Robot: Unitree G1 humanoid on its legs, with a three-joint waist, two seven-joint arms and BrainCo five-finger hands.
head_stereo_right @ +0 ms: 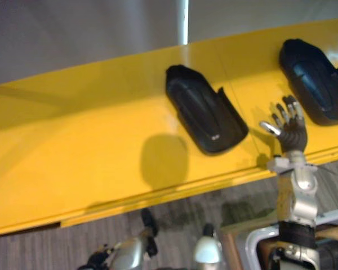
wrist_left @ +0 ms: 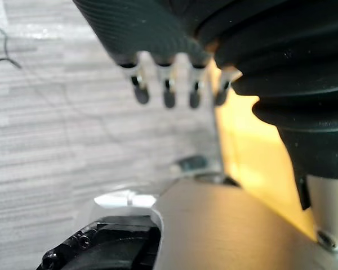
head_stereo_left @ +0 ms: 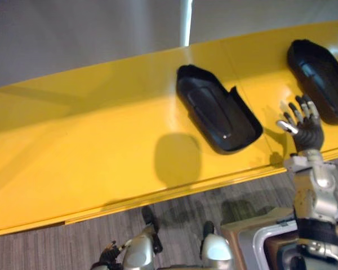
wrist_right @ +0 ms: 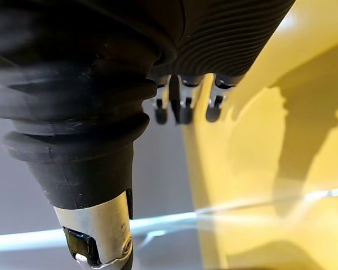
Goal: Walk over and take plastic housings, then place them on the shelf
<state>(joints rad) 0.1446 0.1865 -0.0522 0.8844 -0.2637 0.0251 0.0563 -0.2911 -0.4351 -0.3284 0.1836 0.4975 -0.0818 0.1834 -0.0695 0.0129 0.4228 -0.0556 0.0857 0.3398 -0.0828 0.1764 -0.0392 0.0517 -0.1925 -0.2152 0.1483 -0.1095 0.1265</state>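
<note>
Two black plastic housings lie on a yellow shelf surface (head_stereo_left: 90,140). One housing (head_stereo_left: 217,109) rests near the middle, hollow side up. The second housing (head_stereo_left: 321,76) lies at the far right edge. My right hand (head_stereo_left: 304,126) hovers over the shelf between them, fingers spread and straight, holding nothing; its fingers (wrist_right: 183,109) hang over the yellow surface in the right wrist view. My left hand (head_stereo_left: 110,256) hangs low by my side above the floor, its fingers (wrist_left: 169,93) relaxed and empty.
The shelf's front edge (head_stereo_left: 158,197) runs across the view, with grey wood-pattern floor (head_stereo_left: 56,242) below it. A grey wall (head_stereo_left: 73,34) stands behind the shelf. A grey-and-brown box (head_stereo_left: 259,239) sits on the floor at lower right.
</note>
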